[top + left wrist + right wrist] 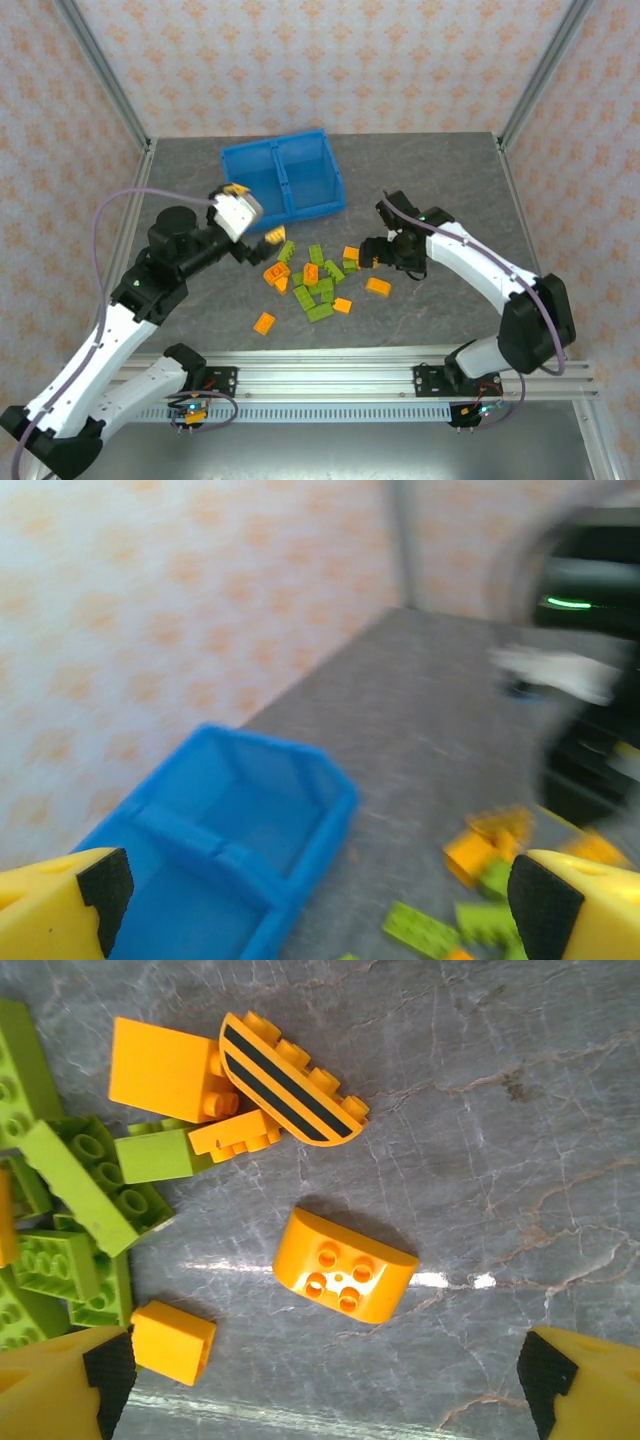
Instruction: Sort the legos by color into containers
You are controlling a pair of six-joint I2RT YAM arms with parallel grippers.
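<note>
On the grey table (500, 1110), lime and orange legos (90, 1190) lie jumbled; a glossy orange curved brick (345, 1278) sits apart below spread right fingers (585, 1390); left fingers (60, 910) gape empty.

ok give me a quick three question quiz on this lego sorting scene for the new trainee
1. True or false: some of the legos are already in the blue bin.
2. The rounded brick in front of the right gripper is: a) green b) orange c) blue
3. Which is nearer the bin, the left gripper or the right?
Key: 1 false; 2 b; 3 left.
</note>
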